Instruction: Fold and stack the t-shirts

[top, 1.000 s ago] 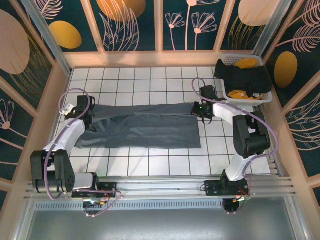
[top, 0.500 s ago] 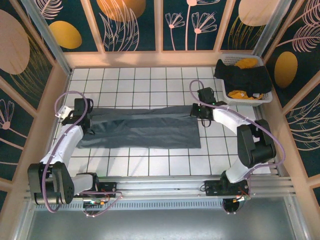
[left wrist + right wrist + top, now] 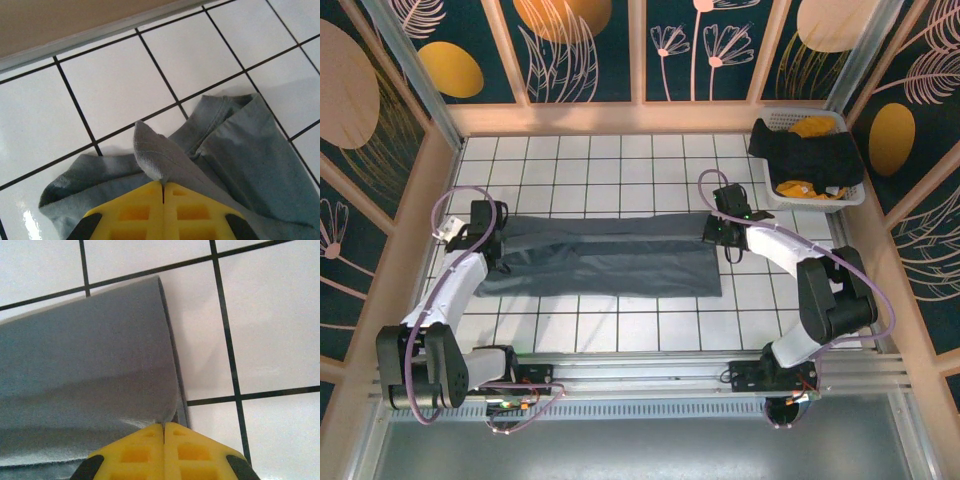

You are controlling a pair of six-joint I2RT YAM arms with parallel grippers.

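Overhead: basket (image 3: 775, 118) w/ tees (image 3: 810, 152); close-up: L hand (image 3: 163, 187), R hand (image 3: 164, 426) pinch grey tee (image 3: 240, 155).

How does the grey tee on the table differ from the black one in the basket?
The grey tee lies pulled out in a long folded band on the table. The black tee is crumpled and draped over the rim of its basket. The left gripper and right gripper pinch the grey tee's ends, while the black tee is untouched. Both are soft cloth.

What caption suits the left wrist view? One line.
Shut yellow fingers pinch a raised fold of the blue-grey t-shirt lying on white tiles.
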